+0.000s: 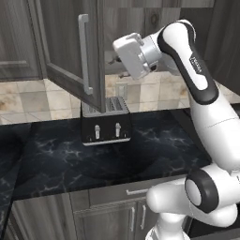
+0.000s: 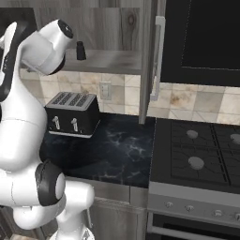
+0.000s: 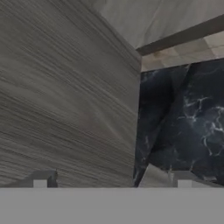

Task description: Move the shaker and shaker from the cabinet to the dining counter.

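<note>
The cabinet (image 2: pixel 117 28) stands with both doors swung out, the left door (image 1: pixel 70 51) carrying a slim silver bar handle (image 1: pixel 84 54) and hanging above a black toaster (image 1: pixel 105 124). Inside, a dark shaker (image 2: pixel 80 50) stands upright on the grey shelf (image 2: pixel 108 61), near the shelf's middle and set back from its front edge. The white arm (image 1: pixel 192 65) reaches up toward the opening between the doors. The gripper (image 3: pixel 111 179) is spread wide and holds nothing; its view faces the wood-grain door panel (image 3: pixel 65 96), with the black marble worktop (image 3: pixel 188 118) beyond the panel's edge.
</note>
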